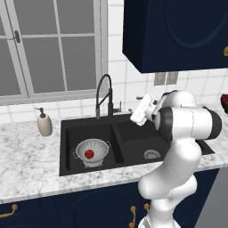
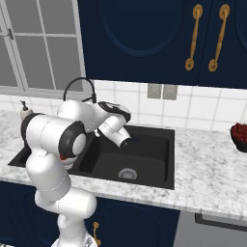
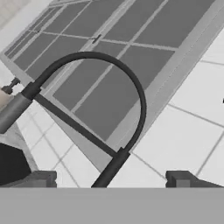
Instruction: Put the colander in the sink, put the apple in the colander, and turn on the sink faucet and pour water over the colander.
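Observation:
The black double-basin sink (image 1: 71, 133) is set into the marble counter. In its left basin stands the silvery colander (image 1: 99, 148), upright, with the small red apple (image 1: 89, 154) inside it. Behind the divider between the basins rises the black gooseneck sink faucet (image 1: 103, 89); no water shows. My gripper (image 1: 135, 106) hovers above the right basin, just right of the faucet and turned toward it. In the hand view the gripper (image 3: 111, 179) is open, fingertips (image 3: 41, 178) wide apart, and the sink faucet (image 3: 131, 87) arches close ahead with its lower neck between them, untouched.
A white soap dispenser (image 1: 44, 124) stands on the counter left of the sink. A dark bowl of red fruit (image 2: 239, 135) sits at the far right. A navy upper cabinet (image 1: 178, 31) hangs above the arm. Behind the faucet is a window (image 1: 53, 49).

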Controlling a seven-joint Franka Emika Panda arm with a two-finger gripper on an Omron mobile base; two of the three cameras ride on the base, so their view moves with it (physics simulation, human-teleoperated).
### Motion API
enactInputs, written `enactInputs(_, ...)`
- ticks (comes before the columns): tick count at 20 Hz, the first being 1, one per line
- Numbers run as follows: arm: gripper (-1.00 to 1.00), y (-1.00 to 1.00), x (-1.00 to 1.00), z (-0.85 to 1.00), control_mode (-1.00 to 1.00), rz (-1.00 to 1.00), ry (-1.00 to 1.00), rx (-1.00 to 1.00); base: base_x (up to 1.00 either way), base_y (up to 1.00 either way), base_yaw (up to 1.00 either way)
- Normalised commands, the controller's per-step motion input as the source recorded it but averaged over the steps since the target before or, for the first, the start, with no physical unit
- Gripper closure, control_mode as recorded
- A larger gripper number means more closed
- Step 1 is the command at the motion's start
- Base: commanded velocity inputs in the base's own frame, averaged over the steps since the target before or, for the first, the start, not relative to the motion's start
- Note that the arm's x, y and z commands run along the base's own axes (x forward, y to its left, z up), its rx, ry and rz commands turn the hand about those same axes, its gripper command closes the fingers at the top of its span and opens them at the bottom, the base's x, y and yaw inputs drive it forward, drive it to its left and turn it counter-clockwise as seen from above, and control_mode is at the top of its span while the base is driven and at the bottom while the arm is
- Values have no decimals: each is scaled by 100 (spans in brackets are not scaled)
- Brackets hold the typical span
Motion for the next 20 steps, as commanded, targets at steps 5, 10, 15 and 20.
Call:
enactInputs(5,-100,-11,27,-30,-100,2,44,17,0,0,0)
enactInputs(10,-100,0,24,-47,-100,5,15,23,0,0,0)
enactInputs(15,-100,12,36,-53,-100,0,8,31,0,0,0)
enactInputs(20,-100,21,32,-30,-100,0,1,10,0,0,0)
